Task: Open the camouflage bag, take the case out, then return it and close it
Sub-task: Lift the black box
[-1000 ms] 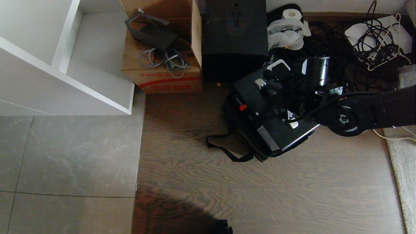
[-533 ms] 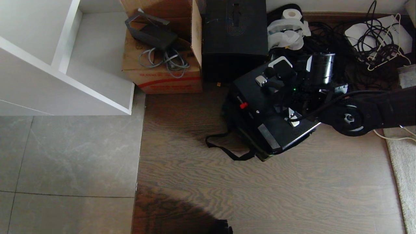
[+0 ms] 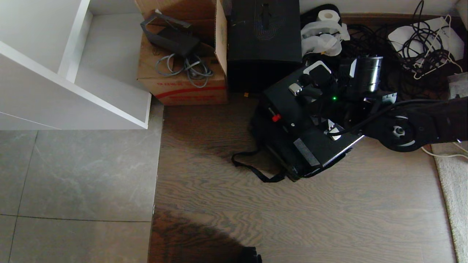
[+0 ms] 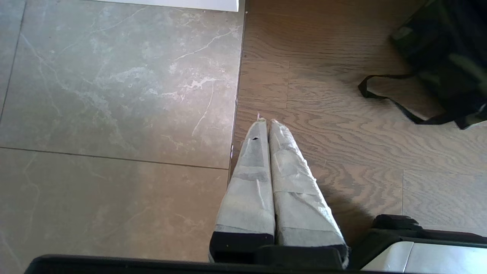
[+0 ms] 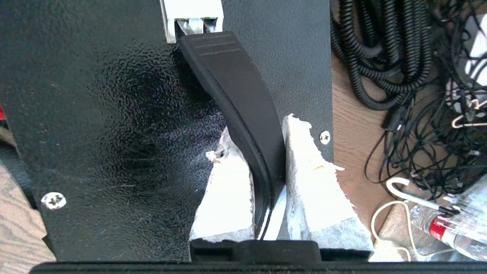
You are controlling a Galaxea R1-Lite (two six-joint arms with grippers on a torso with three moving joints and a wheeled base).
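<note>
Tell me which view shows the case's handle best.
The right wrist view: the handle fills it, pinched by the right gripper. The head view shows it mostly hidden behind the arm; the left wrist view shows none.

Daylight falls unevenly: the white shelf unit (image 3: 73, 73) and grey tiles (image 3: 73, 175) are bright, while a dark shadow lies on the wooden floor (image 3: 292, 219) beside the cardboard carton (image 3: 182, 84) and another at the near edge. The case (image 3: 292, 120) and cable heap (image 3: 402, 54) sink into near-black, detail lost. In the right wrist view, the taped fingers (image 5: 228, 190) glare white and the case's pebbled lid catches a sheen. The camouflage bag (image 4: 445, 57) looks soft and blurred in the left wrist view
</note>
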